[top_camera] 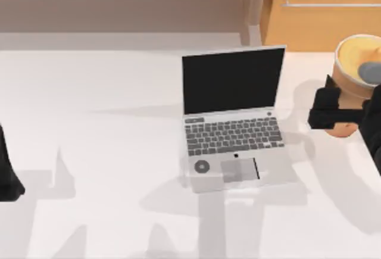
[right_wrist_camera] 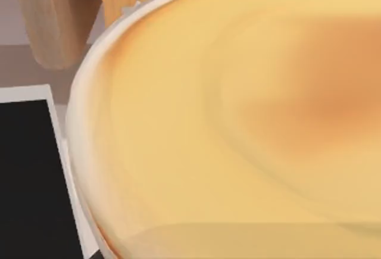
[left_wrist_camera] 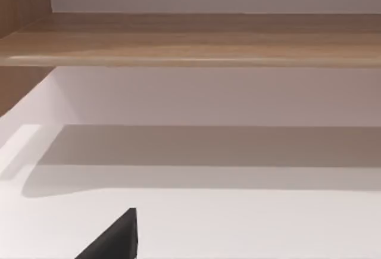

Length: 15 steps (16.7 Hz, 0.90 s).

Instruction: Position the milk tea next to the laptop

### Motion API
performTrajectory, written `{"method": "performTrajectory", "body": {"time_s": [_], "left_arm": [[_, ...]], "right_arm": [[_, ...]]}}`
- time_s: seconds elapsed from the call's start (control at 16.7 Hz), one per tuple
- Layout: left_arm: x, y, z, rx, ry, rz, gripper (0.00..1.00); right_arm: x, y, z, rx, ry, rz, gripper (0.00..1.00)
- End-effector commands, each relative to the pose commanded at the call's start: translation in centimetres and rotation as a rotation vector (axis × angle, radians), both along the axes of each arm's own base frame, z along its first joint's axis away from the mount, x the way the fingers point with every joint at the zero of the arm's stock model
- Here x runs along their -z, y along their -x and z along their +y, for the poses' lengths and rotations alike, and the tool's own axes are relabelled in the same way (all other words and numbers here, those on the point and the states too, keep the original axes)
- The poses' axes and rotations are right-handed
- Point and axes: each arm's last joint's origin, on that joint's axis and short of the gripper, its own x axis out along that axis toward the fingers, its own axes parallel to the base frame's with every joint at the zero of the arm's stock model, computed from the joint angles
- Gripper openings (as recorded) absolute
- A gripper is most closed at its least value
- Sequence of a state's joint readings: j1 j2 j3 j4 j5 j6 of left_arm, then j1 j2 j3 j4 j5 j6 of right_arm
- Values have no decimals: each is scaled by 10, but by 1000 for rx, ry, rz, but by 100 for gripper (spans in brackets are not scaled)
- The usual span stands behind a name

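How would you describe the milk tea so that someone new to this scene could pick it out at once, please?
Start at the open silver laptop in the middle of the white table, then look toward the table's far right edge. There the right tool grips the milk tea, a round tan-orange cup. Its pale rim and creamy yellow-orange top set it apart.

Top view is taken from above, angled down, with the laptop (top_camera: 233,118) central. Left wrist view is aimed low across the bare table (left_wrist_camera: 238,223), toward a wooden ledge (left_wrist_camera: 190,41). Right wrist view is pressed close above the milk tea (right_wrist_camera: 238,128); laptop screen corner is shared with top view.
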<state>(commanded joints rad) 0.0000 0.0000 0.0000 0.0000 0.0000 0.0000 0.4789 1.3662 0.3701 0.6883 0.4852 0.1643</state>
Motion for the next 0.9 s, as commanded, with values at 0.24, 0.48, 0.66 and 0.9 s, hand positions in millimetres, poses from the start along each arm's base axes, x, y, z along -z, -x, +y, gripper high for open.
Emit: {"method": "performTrajectory", "body": {"time_s": [0.24, 0.48, 0.66, 0.9], "left_arm": [[0, 0, 0, 0, 0, 0, 100], [0, 0, 0, 0, 0, 0, 100], [0, 0, 0, 0, 0, 0, 100], [0, 0, 0, 0, 0, 0, 100]], "right_arm": [[7, 9, 12, -3, 11, 28, 0], [8, 9, 12, -3, 11, 28, 0], [6, 9, 9, 0, 5, 18, 0], [8, 16, -3, 9, -10, -11, 0]]}}
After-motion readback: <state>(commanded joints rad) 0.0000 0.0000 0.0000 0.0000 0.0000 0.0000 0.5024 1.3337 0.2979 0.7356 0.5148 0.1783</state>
